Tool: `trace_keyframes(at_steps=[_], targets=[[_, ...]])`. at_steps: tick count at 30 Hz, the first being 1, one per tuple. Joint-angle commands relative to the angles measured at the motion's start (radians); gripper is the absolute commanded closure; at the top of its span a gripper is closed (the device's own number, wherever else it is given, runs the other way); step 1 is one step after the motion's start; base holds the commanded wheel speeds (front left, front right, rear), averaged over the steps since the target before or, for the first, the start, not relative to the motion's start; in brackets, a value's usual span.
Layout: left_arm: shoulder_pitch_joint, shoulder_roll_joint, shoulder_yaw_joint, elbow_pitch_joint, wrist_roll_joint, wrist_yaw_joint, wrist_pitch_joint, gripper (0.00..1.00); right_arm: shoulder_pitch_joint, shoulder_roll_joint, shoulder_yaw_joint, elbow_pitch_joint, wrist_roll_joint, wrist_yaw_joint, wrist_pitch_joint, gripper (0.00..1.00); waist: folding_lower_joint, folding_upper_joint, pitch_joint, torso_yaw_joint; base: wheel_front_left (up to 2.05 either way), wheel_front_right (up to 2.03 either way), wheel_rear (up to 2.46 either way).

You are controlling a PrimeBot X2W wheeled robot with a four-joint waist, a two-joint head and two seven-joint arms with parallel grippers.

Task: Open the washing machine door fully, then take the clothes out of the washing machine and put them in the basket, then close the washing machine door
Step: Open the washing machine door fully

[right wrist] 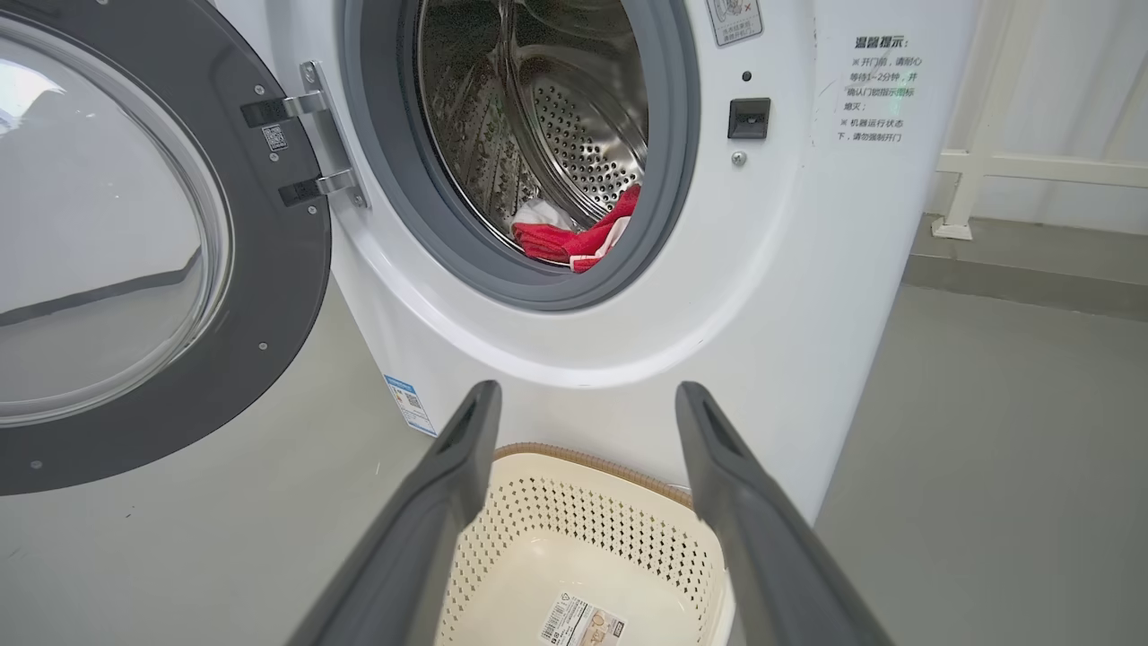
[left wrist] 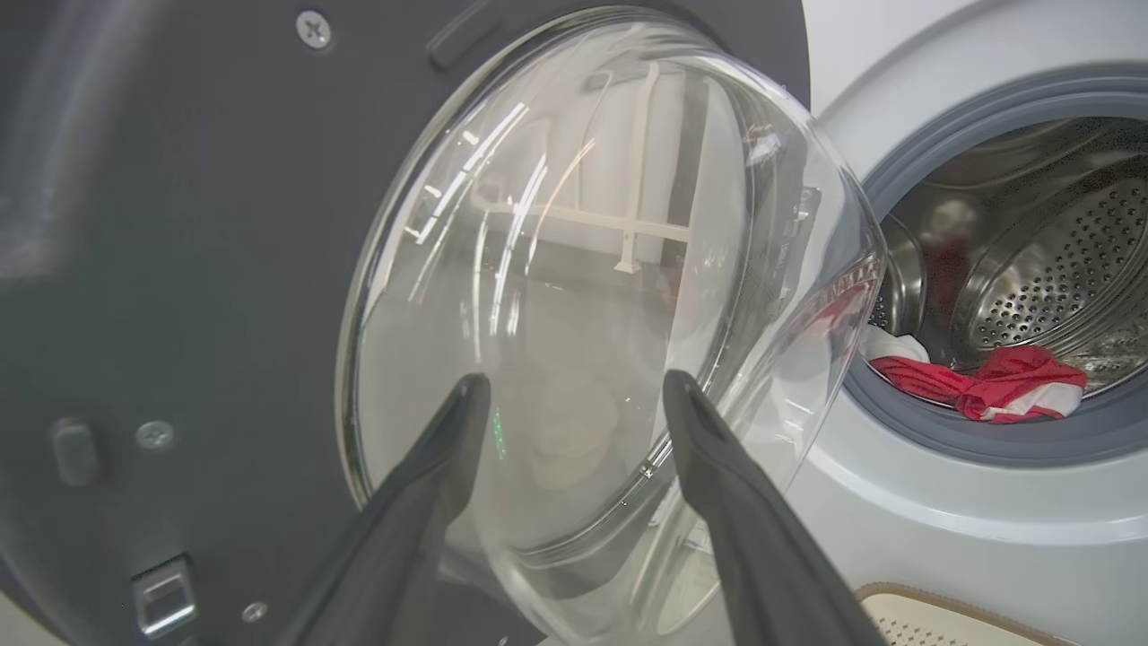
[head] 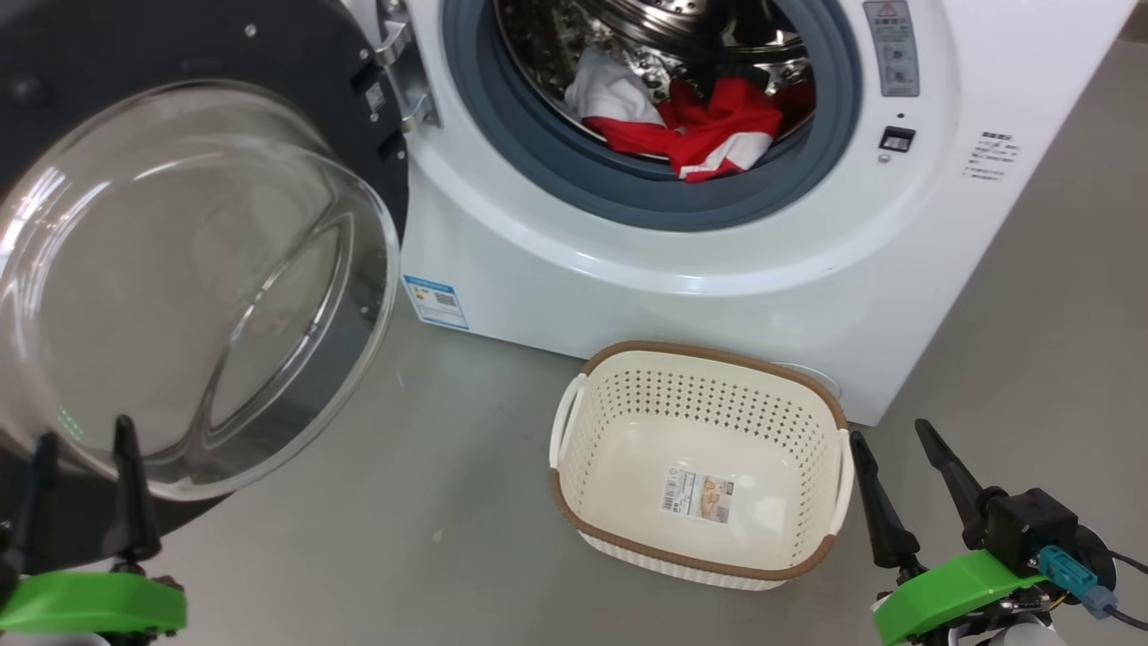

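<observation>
Red clothes (head: 708, 135) lie inside the washing machine (head: 583, 278), washing machine door (left wrist: 179, 224) open. We find left gripper (left wrist: 576, 381) spread wide, empty, facing its glass; right gripper (right wrist: 583, 395) wide, empty, beside the basket (head: 708, 352).

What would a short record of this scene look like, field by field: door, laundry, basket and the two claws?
Door: large round black-rimmed washing machine door with a bulging glass window, swung open to the left
Machine: big white front-loading washing machine, steel drum exposed
Clothes: soft red and white garments, lying at the drum's front
Basket: cream perforated plastic basket with a brown rim, standing before the machine, no clothes in it
Left gripper: open, close to the door's glass, holding nothing
Right gripper: open, beside the basket, holding nothing
</observation>
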Motion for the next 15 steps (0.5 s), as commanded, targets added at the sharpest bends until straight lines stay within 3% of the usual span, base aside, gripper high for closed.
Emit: trace_keyframes(at_steps=[1, 15], targets=[[-0.006, 0.035, 0.027, -0.031, -0.004, 0.002, -0.005, 0.0, -0.012, -0.004, 0.02, -0.026, 0.008, 0.006, -0.007, 0.0, 0.0, -0.0001, -0.002, -0.01, 0.0, 0.0, 0.0], [0.064, 0.068, -0.163, -0.16, -0.048, 0.002, -0.005, 0.0, 0.003, -0.004, -0.018, -0.055, 0.026, 0.006, -0.007, 0.0, 0.0, -0.0001, 0.003, -0.119, 0.0, 0.0, 0.0]])
